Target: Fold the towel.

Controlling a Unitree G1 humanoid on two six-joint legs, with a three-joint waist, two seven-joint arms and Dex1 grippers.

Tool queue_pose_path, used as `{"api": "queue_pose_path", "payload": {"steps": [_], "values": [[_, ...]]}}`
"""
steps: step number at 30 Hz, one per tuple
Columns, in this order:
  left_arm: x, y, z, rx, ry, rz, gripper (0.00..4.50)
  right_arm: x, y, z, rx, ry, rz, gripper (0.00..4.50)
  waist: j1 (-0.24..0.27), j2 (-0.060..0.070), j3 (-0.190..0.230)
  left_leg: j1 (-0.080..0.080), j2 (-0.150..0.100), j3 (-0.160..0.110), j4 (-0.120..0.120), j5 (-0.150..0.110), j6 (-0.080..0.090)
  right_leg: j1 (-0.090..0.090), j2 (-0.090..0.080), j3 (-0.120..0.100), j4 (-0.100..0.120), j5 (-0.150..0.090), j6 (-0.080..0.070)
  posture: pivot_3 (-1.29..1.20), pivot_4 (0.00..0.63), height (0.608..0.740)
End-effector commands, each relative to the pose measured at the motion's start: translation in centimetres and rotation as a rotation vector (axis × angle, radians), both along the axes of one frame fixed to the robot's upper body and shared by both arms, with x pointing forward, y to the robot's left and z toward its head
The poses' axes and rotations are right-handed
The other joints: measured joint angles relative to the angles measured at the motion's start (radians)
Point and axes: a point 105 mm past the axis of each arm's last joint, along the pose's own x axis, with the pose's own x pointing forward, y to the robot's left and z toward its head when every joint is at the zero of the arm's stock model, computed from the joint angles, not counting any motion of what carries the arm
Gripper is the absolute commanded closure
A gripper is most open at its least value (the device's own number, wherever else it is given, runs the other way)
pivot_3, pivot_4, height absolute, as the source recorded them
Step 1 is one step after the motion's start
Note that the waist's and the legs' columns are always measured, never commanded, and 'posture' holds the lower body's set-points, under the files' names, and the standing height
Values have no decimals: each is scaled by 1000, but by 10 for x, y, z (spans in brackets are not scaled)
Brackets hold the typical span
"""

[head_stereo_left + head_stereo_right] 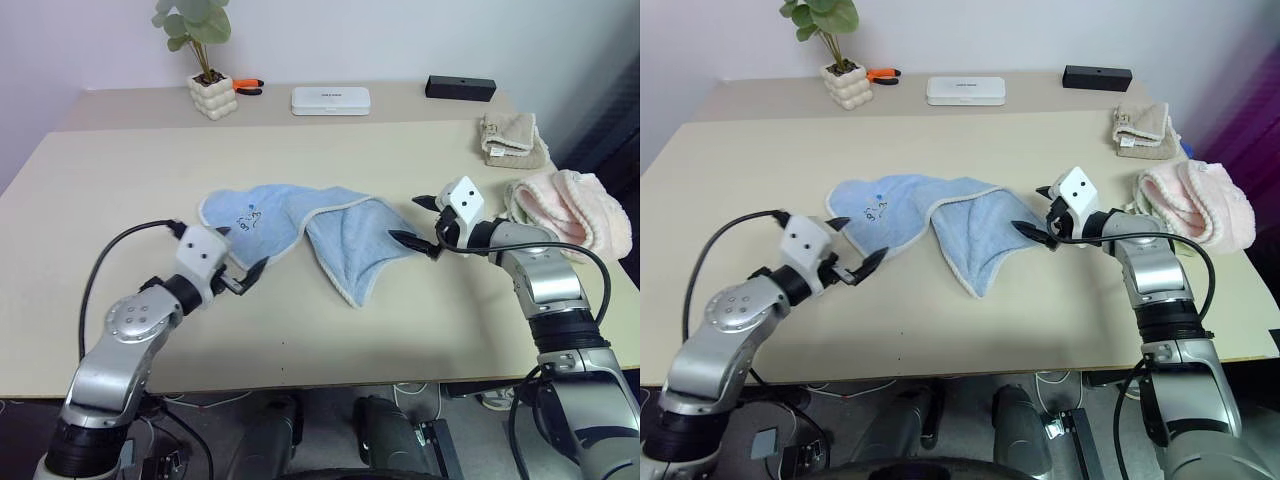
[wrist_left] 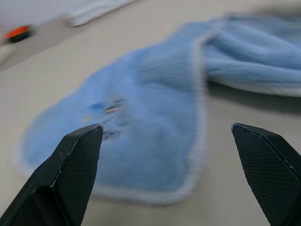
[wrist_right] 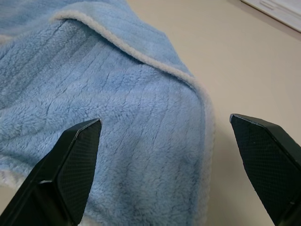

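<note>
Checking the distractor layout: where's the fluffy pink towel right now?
In the left eye view the fluffy pink towel lies at the table's right edge, just beyond the right gripper and in front of the small beige folded towel.

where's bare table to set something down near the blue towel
Free: the wide strip between the towel and the back row of plant pot, white box and black box. Crowded: the right edge, with beige towel and pink towel.
</note>
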Motion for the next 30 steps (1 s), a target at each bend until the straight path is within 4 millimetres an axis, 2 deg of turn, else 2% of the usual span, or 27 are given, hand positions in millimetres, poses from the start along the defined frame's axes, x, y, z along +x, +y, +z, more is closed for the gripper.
{"api": "queue_pose_path", "payload": {"steps": [1,4,7,11,19,21,23,29,30], "values": [[5,-14,2,69,-30,-78,22,-3,3,19,31,-76,-4,0,0,0,0,0,0,0,0,0,0,0,0,0,0,0,0,0,150,740],[14,-23,-3,105,-14,-107,22,-8,-3,14,31,-73,-27,0,1,0,0,0,0,0,0,0,0,0,0,0,0,0,0,0,150,740],[22,-22,-12,161,14,-112,22,-12,-2,12,34,-77,-36,0,2,0,0,0,0,0,0,0,0,0,0,0,0,0,0,0,150,740],[32,-6,-16,189,61,-55,22,-16,-4,14,39,-90,-61,0,-3,0,0,0,0,0,0,0,0,0,0,0,0,0,0,0,150,740],[32,18,-30,176,156,-6,22,-13,-4,18,49,-118,-88,0,0,0,0,0,0,0,0,0,0,0,0,0,0,0,0,0,150,740],[36,19,-30,140,156,10,552,-13,-4,19,53,-123,-91,0,0,1,0,0,0,0,0,0,0,0,0,0,0,0,0,0,150,740],[37,19,-32,135,154,4,1369,-12,-3,19,54,-126,-92,0,-1,0,0,0,0,0,0,0,0,0,0,0,0,0,0,0,150,740],[43,26,-29,104,121,53,4477,-8,-6,25,53,-143,-101,0,-1,1,0,0,0,0,0,0,0,0,0,0,0,0,0,0,150,740],[44,29,-26,98,104,72,4477,-7,-7,27,47,-145,-102,0,-2,1,0,0,0,0,0,0,0,0,0,0,0,0,0,0,150,740]]}}
